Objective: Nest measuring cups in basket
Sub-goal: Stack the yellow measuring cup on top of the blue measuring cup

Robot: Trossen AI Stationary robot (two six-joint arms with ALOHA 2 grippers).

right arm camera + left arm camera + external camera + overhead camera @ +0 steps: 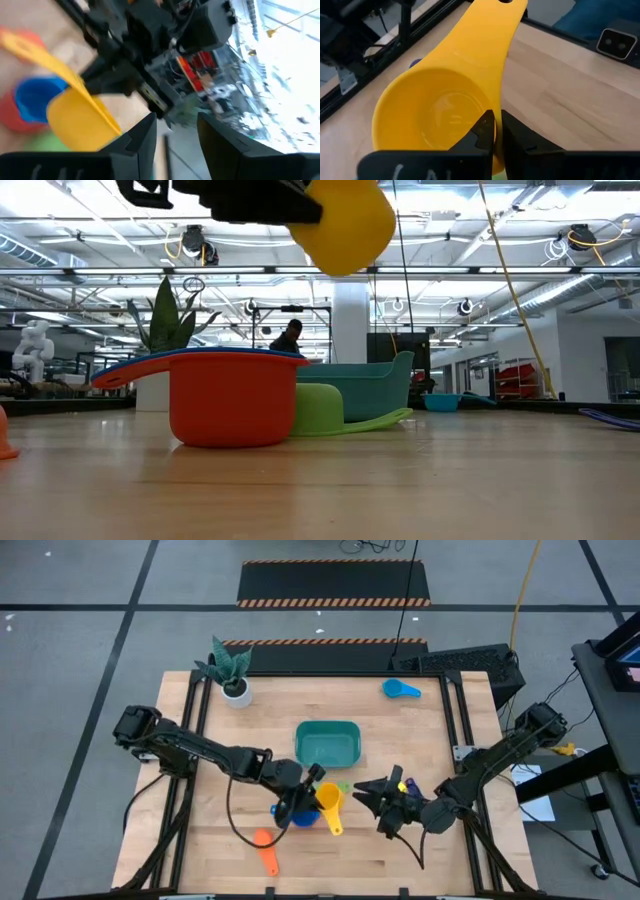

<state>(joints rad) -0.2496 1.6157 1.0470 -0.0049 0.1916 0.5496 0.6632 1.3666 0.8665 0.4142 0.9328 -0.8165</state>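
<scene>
left claw (495, 131) pinches yellow cup's (437, 112) rim, lifted in low view; right claw (176, 131) open, empty.

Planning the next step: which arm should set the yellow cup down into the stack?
Left. Its gripper is shut on the yellow cup's rim, holding it lifted above the table near the dark blue cup in the red one. The right gripper is open and empty.
</scene>
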